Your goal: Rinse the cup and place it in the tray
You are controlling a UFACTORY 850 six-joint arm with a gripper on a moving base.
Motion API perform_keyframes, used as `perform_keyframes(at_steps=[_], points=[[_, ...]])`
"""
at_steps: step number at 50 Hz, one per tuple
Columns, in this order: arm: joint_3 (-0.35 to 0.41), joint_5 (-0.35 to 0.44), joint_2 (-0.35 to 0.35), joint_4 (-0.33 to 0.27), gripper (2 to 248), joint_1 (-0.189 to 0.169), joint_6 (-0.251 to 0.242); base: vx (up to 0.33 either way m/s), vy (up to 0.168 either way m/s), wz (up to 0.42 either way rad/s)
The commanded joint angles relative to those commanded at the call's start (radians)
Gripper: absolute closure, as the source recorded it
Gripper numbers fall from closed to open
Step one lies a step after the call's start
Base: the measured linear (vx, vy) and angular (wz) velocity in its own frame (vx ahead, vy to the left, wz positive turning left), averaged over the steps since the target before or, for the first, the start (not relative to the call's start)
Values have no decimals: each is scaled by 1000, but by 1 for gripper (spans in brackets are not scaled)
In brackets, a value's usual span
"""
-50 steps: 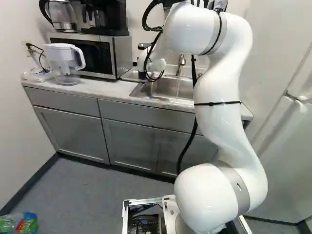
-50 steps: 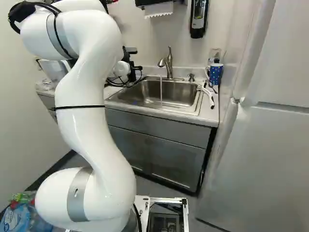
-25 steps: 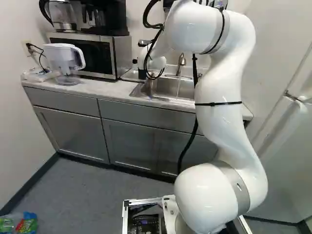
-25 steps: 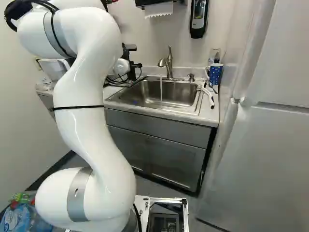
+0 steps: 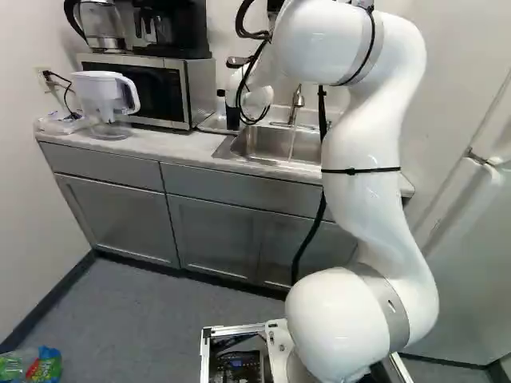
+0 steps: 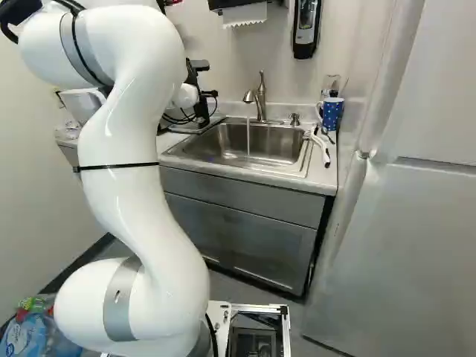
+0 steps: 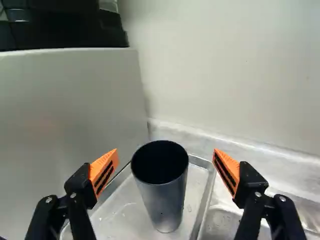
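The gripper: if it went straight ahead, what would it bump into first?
Probably the metal cup, standing in the metal tray. It is in line with the gripper, between its open jaws, so they might pass around it. The distance is hard to tell.

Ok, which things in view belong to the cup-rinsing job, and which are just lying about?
Part of the job:
metal cup, standing in the tray
faucet, running
sink

Just lying about:
polka-dot mug
pitcher
kettle
microwave
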Motion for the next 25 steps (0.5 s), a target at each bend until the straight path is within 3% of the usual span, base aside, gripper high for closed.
perform_keyframes(at_steps=[14,25], points=[[-10,0,16,0,3,0,0,0,0,0],[31,0,68,0,3,4,0,0,0,0]])
